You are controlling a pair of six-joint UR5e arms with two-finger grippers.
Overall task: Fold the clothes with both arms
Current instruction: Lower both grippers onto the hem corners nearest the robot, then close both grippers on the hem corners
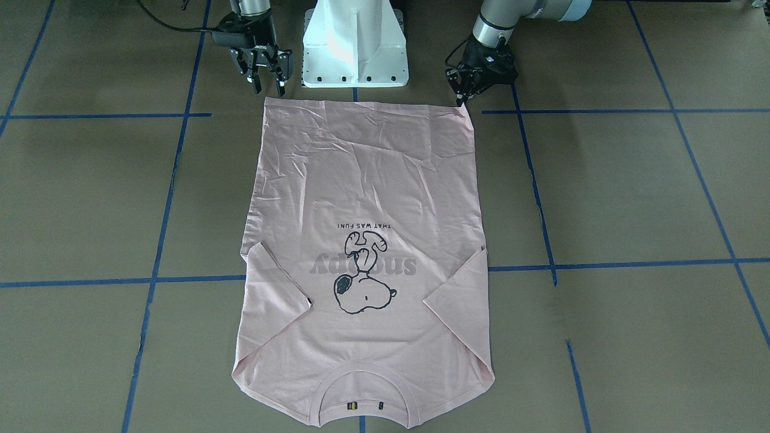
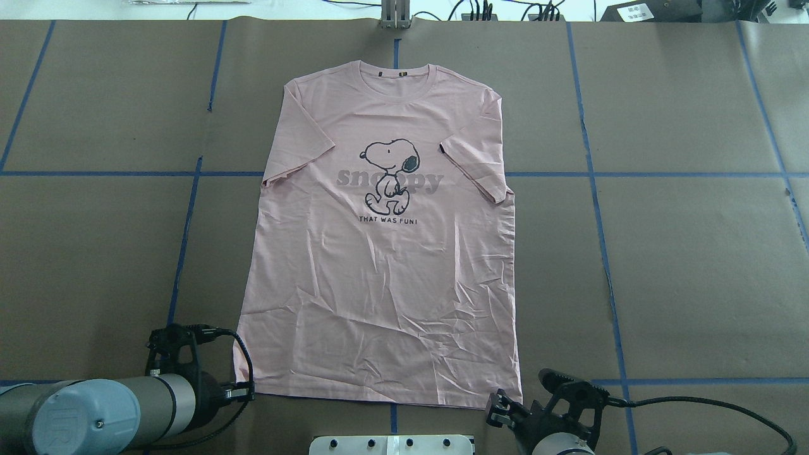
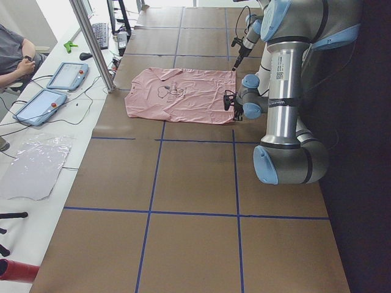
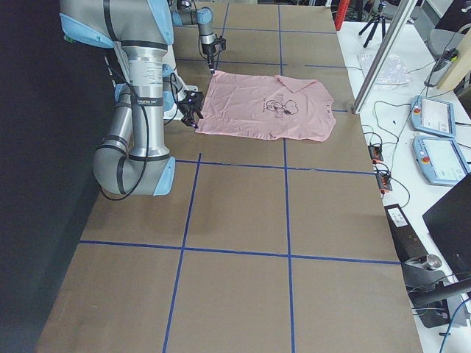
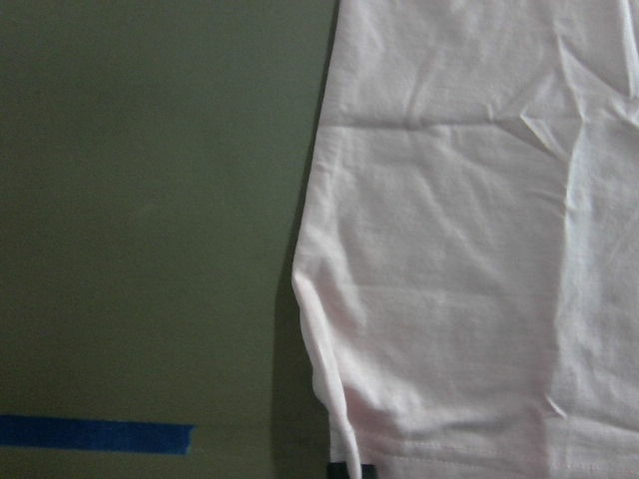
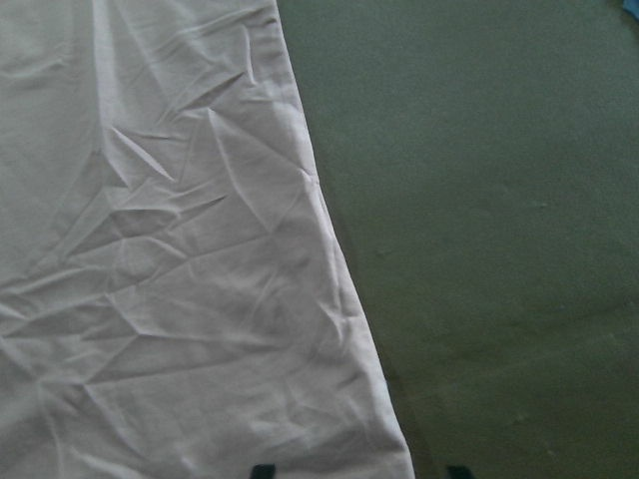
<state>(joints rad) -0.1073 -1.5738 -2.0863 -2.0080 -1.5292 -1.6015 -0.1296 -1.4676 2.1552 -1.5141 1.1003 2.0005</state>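
1. T-shirt (image 2: 379, 284): pale pink, lying flat and print-up on the table (image 1: 631, 192), directly in front of the pedestal base (image 1: 355, 42). The hem lies nearest the base and the collar (image 2: 395, 79) farthest from it. Both sleeves are turned in over the body, and the half nearer the base is finely creased.
2. Left gripper (image 1: 464, 101): at the hem corner on the base's left side. Its fingers are pressed together on that corner and appear to pinch it.
3. Right gripper (image 1: 269, 90): at the hem corner on the base's right side. Its fingers are spread and straddle the corner in the wrist view, not yet closed on it.
4. Step in hand, as judged: grasping both hem corners before the first lengthwise fold. The next move calls for the right gripper to close on its corner. Both arms should then lift evenly and carry the hem away from the base toward the collar, keeping the edge straight.
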